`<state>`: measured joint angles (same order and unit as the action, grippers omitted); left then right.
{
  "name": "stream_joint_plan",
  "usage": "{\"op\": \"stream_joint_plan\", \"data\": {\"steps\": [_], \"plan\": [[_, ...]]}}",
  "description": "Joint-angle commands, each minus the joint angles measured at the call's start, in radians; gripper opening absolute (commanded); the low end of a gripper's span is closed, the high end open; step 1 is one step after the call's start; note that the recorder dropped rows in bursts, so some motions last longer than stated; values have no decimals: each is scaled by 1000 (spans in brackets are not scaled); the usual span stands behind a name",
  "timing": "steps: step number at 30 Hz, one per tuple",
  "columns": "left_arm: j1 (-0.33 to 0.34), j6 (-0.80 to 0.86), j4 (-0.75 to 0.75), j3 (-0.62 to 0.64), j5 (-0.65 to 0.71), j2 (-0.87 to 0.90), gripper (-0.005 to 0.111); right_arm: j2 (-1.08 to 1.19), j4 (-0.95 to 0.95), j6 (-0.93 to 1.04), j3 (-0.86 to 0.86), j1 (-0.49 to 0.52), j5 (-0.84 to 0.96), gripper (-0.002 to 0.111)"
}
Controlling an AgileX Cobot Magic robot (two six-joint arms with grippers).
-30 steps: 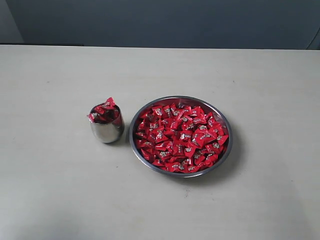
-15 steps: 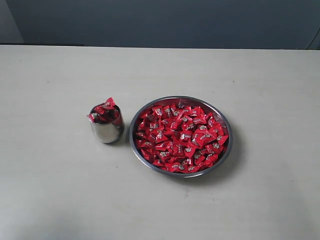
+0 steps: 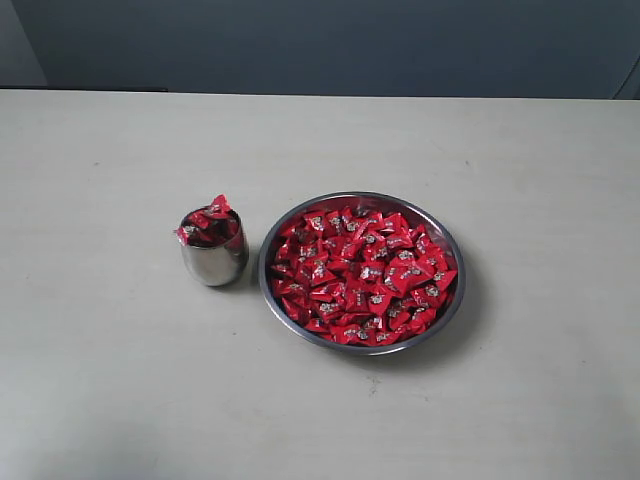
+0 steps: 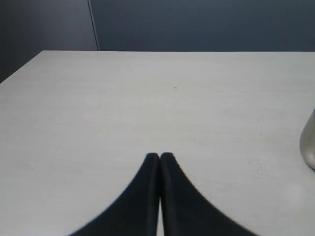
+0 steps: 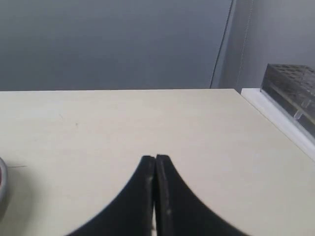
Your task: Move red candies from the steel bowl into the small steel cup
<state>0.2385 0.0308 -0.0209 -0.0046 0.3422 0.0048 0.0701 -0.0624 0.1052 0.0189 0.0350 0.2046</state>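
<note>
On the pale, flat surface (image 3: pixel 120 380), well in front of a dark blue-grey wall (image 3: pixel 330 45), a wide, shallow, round, shiny steel bowl (image 3: pixel 430 217) sat a little to the right of the middle. It was packed with lots of small red candies in shiny wrappers (image 3: pixel 362 277), each with a tiny whitish mark, and they covered almost the whole bottom of the bowl. Just beside the bowl, on its left, stood a small, shiny steel cup with a round, egg-like body (image 3: pixel 213 262). It stood upright, and it did not touch the bowl. The cup was full of the same red candies. A few poked up above its rim at the back, and one hung over the rim on the left side. In the left wrist view, the left gripper (image 4: pixel 160 156) hung over a bare part of the surface with its two black jaws pressed tight together. The shiny side of the cup showed only at the edge of that view. In the right wrist view, the right gripper (image 5: pixel 155 158) hung over the surface too, and its black jaws were also squeezed together. A sliver of the bowl showed at the edge of that view, and a rack (image 5: pixel 293 91) stood past the right side of the surface.
</note>
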Motion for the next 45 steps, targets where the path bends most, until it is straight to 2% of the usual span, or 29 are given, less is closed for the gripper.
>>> {"op": "stream_joint_plan", "data": {"steps": [1, 13, 45], "plan": [[-10, -1, -1, 5, -8, -5, 0, -31, 12, -17, -19, 4, 19, -1], [-10, -1, -1, 5, -8, -5, 0, -45, 17, -30, -19, 4, 99, -1], [-10, -1, -1, 5, -8, -5, 0, -45, 17, -30, -19, 4, 103, -1]]}}
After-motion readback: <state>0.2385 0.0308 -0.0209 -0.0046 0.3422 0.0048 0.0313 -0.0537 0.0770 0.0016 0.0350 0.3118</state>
